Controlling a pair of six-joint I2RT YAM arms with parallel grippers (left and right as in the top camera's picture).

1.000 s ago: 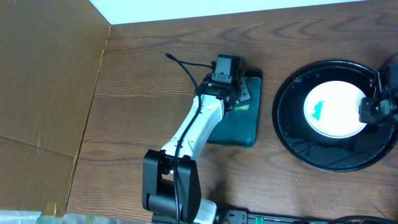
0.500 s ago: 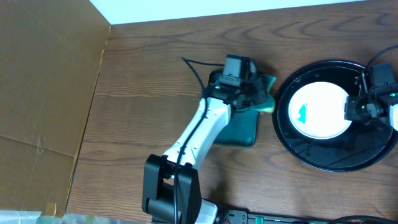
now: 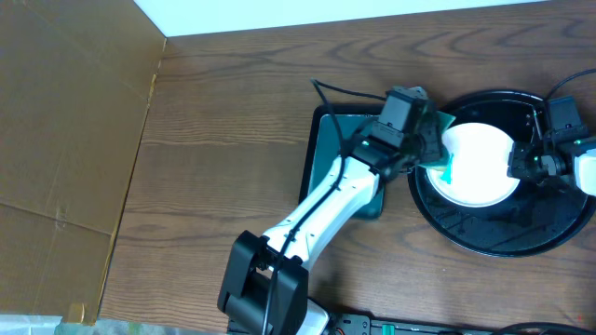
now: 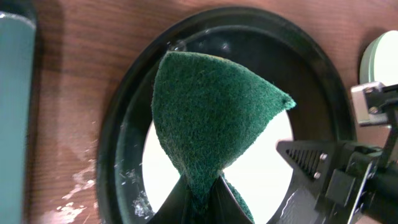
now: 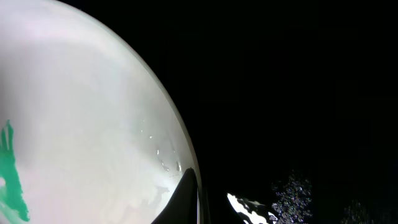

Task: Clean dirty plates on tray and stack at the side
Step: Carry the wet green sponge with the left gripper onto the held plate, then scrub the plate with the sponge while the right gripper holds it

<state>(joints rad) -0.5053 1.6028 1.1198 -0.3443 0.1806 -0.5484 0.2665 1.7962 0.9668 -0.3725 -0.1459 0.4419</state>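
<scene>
One white plate (image 3: pixel 480 167) with a turquoise smear (image 3: pixel 446 171) lies in the round black tray (image 3: pixel 484 237); another white dish shows in part beyond it. My left gripper (image 3: pixel 426 140) is shut on a folded green scouring pad (image 4: pixel 211 118) and holds it over the plate's left part (image 4: pixel 163 158). My right gripper (image 3: pixel 523 166) is shut on the plate's right rim. In the right wrist view a finger (image 5: pixel 193 199) lies on the rim of the plate (image 5: pixel 81 124), with the smear (image 5: pixel 9 168) at the left and the tray (image 5: pixel 298 93) dark beyond.
A rectangular dark teal tray (image 3: pixel 326 163) lies left of the black tray, partly under my left arm; it also shows in the left wrist view (image 4: pixel 12 93). Brown cardboard (image 3: pixel 65 140) covers the table's left side. Water drops dot the black tray (image 4: pixel 134 186).
My left arm has swung right from the teal tray, carrying the green pad over the plate. My right gripper has shifted the plate left within the black tray.
</scene>
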